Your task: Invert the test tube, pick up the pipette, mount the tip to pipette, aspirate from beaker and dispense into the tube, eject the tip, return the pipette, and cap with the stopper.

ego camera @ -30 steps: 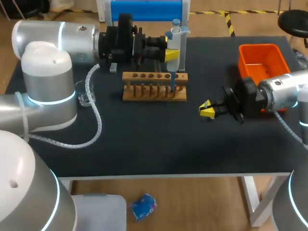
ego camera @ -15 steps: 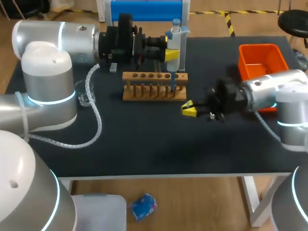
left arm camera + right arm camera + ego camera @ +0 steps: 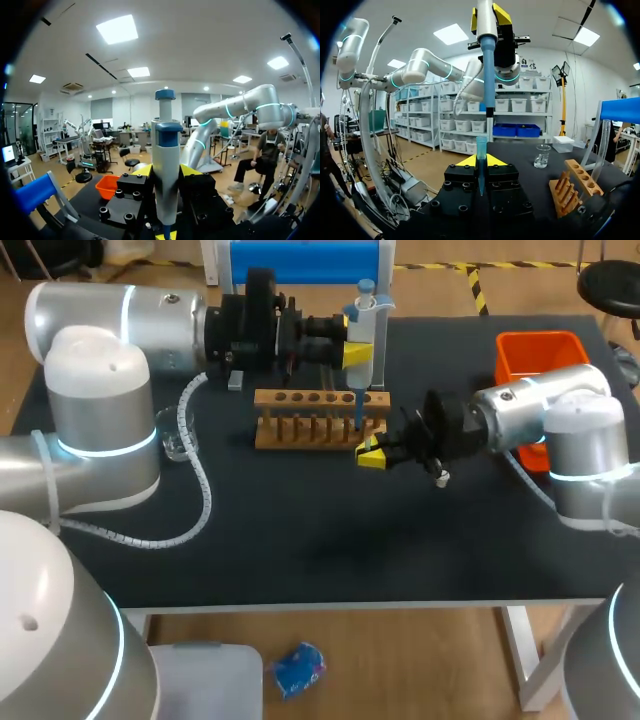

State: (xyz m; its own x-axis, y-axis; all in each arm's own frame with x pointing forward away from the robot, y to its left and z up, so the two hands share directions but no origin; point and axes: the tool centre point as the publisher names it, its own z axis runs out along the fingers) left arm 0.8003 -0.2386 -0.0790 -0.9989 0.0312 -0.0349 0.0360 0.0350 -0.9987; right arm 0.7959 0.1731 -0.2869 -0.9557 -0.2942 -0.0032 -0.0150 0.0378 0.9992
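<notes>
While left gripper (image 3: 354, 352) is clamped on the pipette (image 3: 366, 320), holding it over the far right end of the wooden rack (image 3: 320, 432), right gripper (image 3: 370, 453) sits just beside the rack's front right corner, closed on the blue tip (image 3: 481, 150).

Pipette long axis: vertical, plunger knob up, nose down. Tip long axis: also vertical, wide open mouth up, narrow point down between the yellow pads (image 3: 497, 161).

Key relation, right wrist view: pipette nose hangs straight above the tip's mouth, near in line, with a clear gap between them; not yet seated. Head view puts the right gripper slightly nearer the table's front than the pipette, so alignment in depth can't be confirmed.

Judgement: mounting step in hand. Right arm is the nearer mover, and the closing move runs along that shared vertical axis. Off-axis contact would likely skew the tip.
</notes>
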